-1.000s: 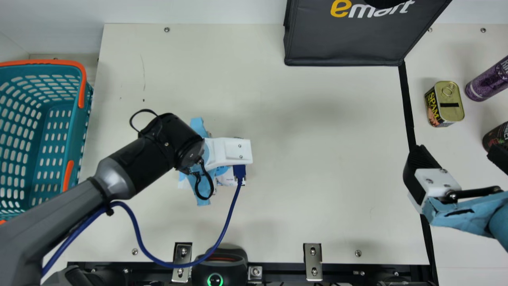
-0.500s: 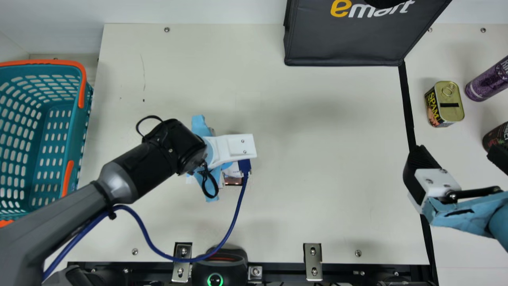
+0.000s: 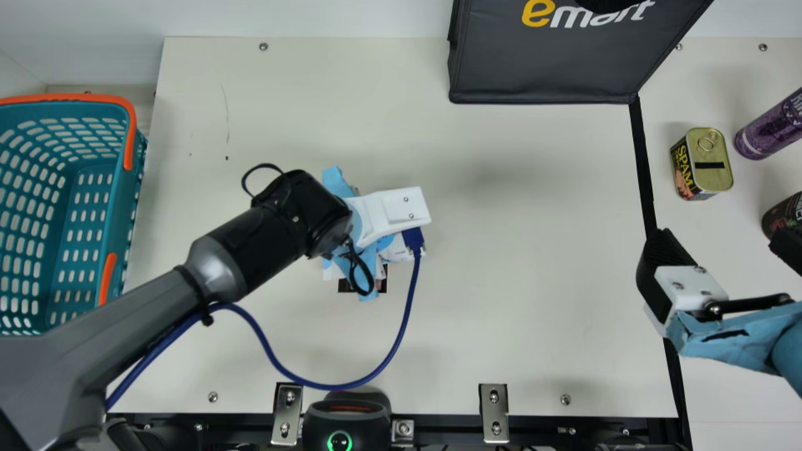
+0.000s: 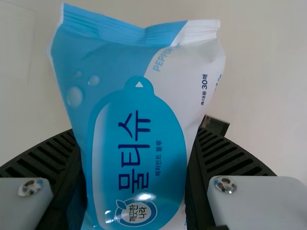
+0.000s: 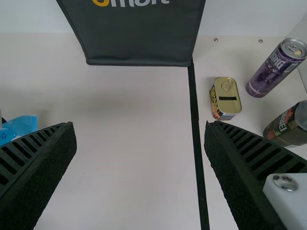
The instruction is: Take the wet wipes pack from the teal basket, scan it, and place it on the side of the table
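Observation:
In the main view my left gripper (image 3: 395, 212) is over the middle-left of the table, its fingers hidden beneath its white housing; part of the wet wipes pack (image 3: 397, 250) peeks out under it. The left wrist view shows the blue-and-white wipes pack (image 4: 139, 120) pinched between the two ribbed fingers of my left gripper (image 4: 136, 177). My right gripper (image 3: 723, 245) stands open and holds nothing at the right. In the right wrist view my right gripper (image 5: 139, 129) has its fingers wide apart. At the left stands the teal basket (image 3: 128, 207).
A black scanner (image 3: 344, 416) with a green ring sits at the table's near edge. The dark bag (image 3: 545, 62) is at the back. A Spam can (image 3: 711, 166), a purple can (image 3: 770, 128) and a dark can (image 3: 786, 216) stand at the right. A small dark patch (image 3: 346, 286) lies under the left gripper.
The left arm has shifted right and a little toward the table's far side, carrying the pack along. My right arm has kept still.

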Controlling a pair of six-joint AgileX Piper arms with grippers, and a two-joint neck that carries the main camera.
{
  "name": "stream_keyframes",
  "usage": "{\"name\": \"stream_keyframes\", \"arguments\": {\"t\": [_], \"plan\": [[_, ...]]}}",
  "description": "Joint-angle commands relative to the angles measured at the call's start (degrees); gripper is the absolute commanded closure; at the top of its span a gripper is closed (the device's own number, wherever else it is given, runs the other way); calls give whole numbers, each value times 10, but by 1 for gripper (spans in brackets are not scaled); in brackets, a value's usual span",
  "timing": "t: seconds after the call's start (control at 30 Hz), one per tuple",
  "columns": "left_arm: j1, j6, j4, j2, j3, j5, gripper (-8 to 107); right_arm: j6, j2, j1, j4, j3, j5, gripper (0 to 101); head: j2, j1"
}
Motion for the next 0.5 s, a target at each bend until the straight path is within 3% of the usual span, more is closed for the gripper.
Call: {"name": "stream_keyframes", "arguments": {"t": [0.0, 0.47], "plan": [[-3, -9, -4, 9, -19, 4, 107, 0, 0, 0, 0, 0, 0, 6, 0, -17], [-29, -40, -35, 71, -113, 22, 107, 0, 0, 0, 0, 0, -1, 6, 0, -17]]}}
